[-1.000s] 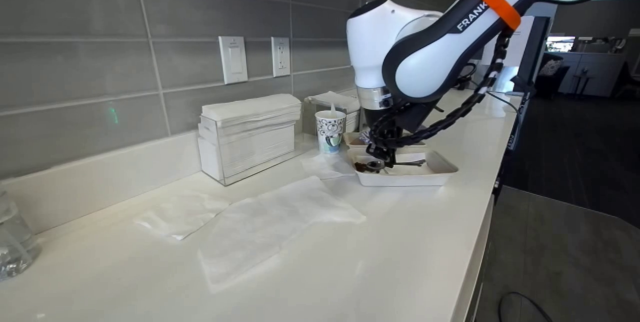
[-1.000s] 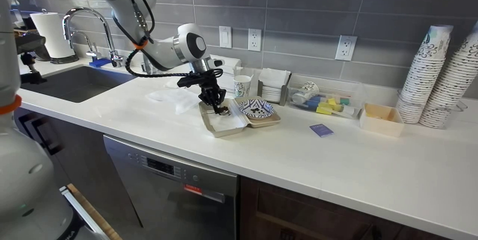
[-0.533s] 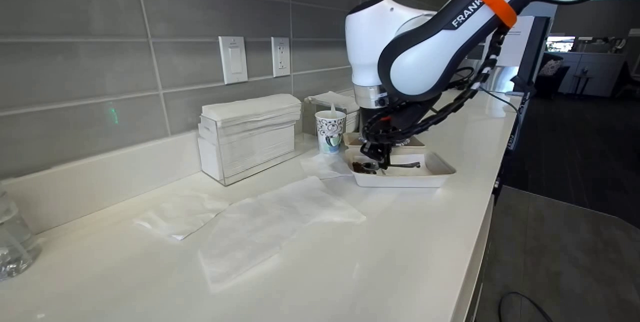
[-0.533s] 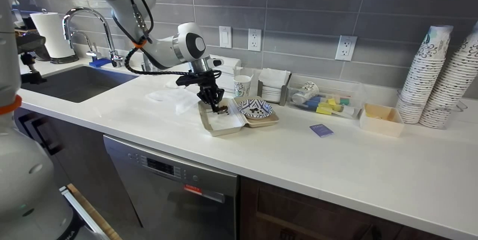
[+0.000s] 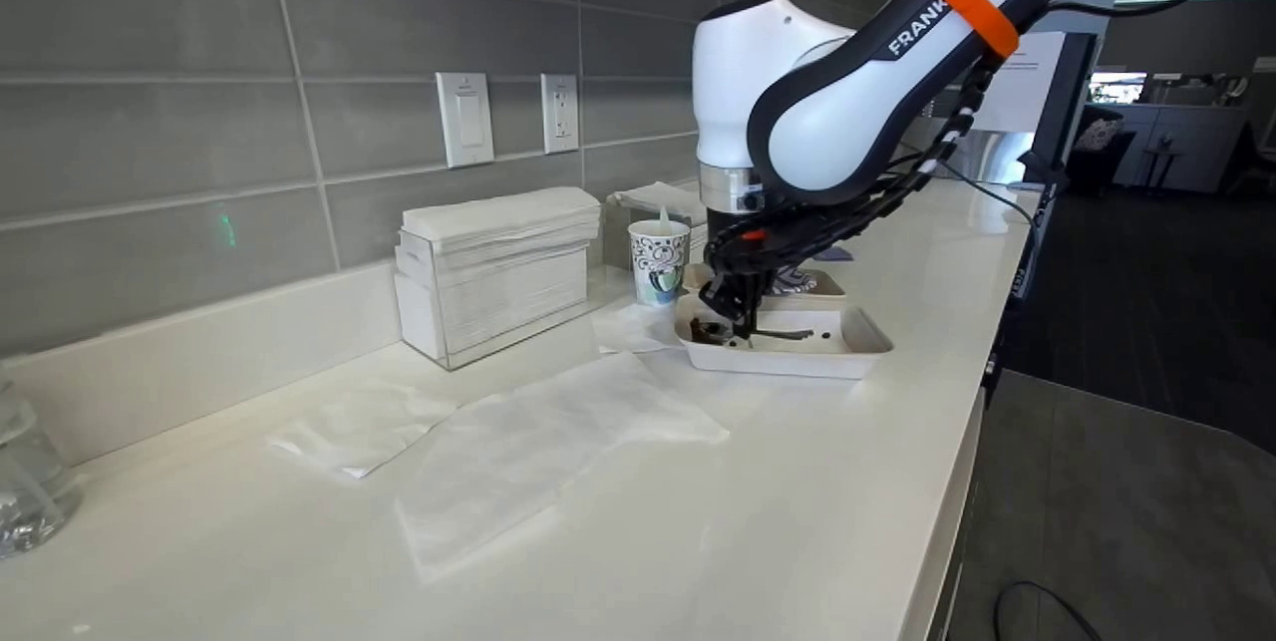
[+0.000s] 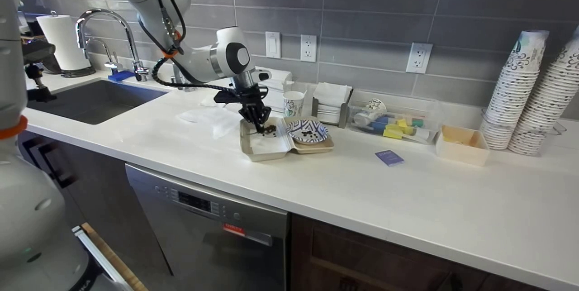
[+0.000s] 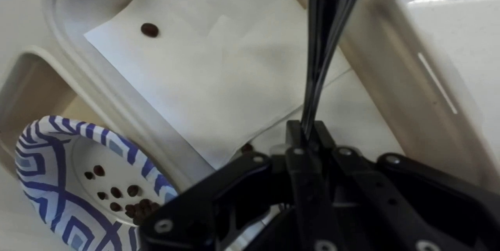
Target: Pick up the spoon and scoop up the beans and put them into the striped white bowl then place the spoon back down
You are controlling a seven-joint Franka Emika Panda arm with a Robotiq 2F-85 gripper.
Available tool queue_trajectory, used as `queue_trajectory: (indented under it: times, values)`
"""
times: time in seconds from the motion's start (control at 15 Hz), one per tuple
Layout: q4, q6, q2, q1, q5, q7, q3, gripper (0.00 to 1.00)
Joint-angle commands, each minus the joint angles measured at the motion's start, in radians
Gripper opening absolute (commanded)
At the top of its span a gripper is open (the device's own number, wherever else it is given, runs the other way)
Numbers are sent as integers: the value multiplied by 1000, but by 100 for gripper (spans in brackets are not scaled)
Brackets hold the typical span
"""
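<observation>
Several beans (image 7: 133, 191) already lie in the striped white bowl (image 7: 58, 188). The jaws pinch the spoon (image 7: 321, 48) by its handle, near the remaining bean heap (image 5: 701, 333). The tray (image 5: 783, 362) has slid slightly along the counter (image 5: 797, 521); scooping, I judge, maybe pushes it.

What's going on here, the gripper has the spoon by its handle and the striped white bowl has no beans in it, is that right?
Not quite: the striped white bowl does have beans in it, as the wrist view shows. The gripper does have the spoon by its handle.
</observation>
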Motion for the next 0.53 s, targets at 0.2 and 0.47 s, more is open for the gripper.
queue_trajectory:
  times: [0.2, 0.47]
  values:
    - [-4, 113, 29, -11, 95, -57, 0, 2]
    - [-19, 163, 25, -27, 163, -117, 5, 2]
